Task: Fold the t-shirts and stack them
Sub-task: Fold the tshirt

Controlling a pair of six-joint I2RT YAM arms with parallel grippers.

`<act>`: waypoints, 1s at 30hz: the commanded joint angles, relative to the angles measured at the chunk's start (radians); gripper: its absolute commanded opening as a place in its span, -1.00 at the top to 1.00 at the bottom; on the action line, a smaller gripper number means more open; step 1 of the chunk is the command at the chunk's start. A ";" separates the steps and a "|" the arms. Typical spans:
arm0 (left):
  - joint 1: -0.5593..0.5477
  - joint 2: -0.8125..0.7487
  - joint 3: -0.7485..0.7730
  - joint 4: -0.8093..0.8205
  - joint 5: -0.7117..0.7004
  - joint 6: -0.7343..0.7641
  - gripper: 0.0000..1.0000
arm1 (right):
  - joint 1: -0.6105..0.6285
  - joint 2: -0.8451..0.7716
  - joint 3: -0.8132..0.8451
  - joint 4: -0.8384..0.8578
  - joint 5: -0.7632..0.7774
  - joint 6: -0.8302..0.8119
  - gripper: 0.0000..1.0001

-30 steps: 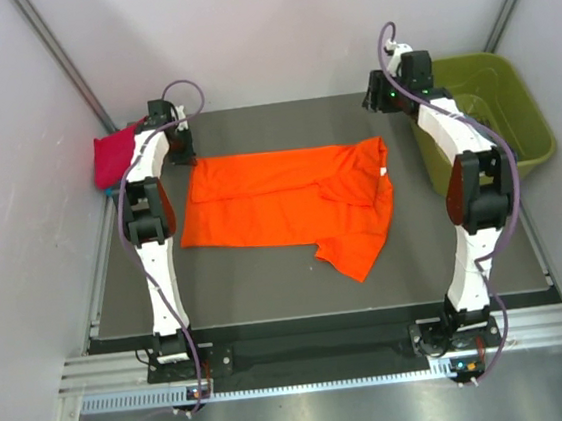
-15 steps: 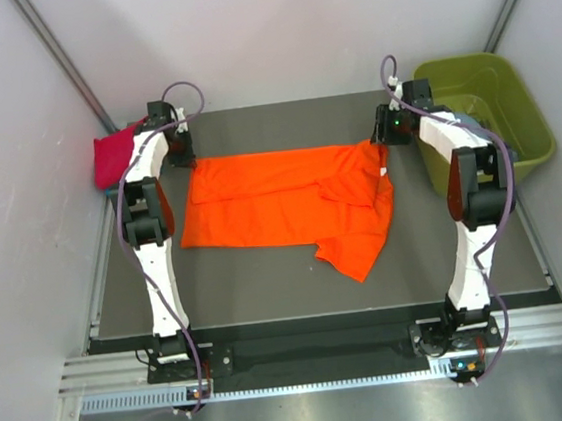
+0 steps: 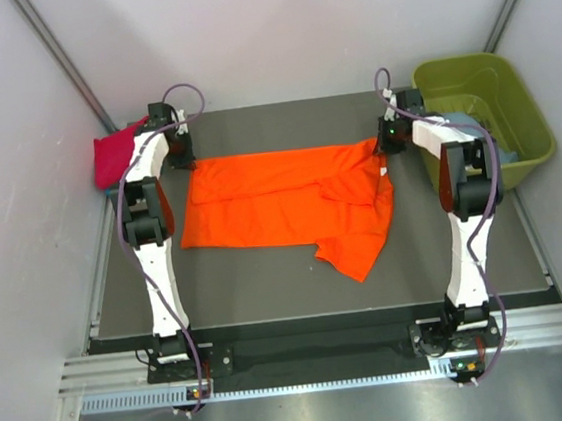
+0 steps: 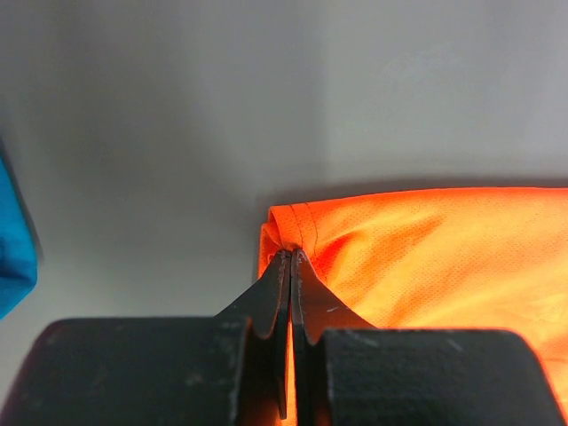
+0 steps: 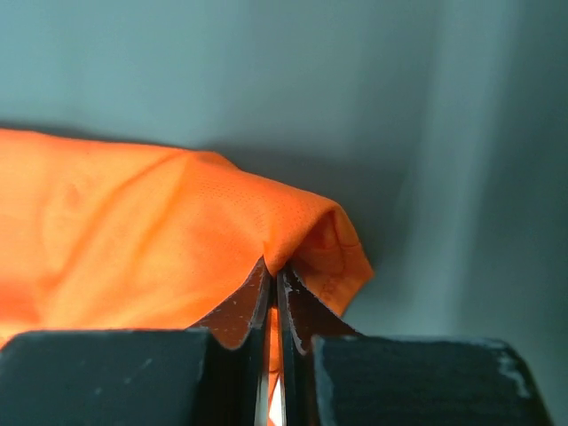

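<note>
Corners of orange t-shirt (image 3: 290, 204) gripped, ready for next fold

We see the orange t-shirt lying partly folded across the middle of the dark surface (image 3: 268, 282), with its near right part rumpled. The left pincer (image 4: 290, 257) is clenched on the shirt's far left corner, and the right pincer (image 5: 273, 266) is clenched on its far right corner. A crimson-pink t-shirt (image 3: 112, 156) lies folded beyond the far left edge. We judge that the next move needs both arms to lift evenly and carry the far edge toward the near one.

No text, brand or number is readable anywhere. A white tag (image 3: 385, 171) at the orange shirt's (image 3: 280, 202) 3 o'clock edge is too small to read.
</note>
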 commanded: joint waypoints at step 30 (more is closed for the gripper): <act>0.000 0.108 0.205 0.087 -0.093 0.013 1.00 | 0.047 0.003 0.102 0.048 -0.037 0.055 1.00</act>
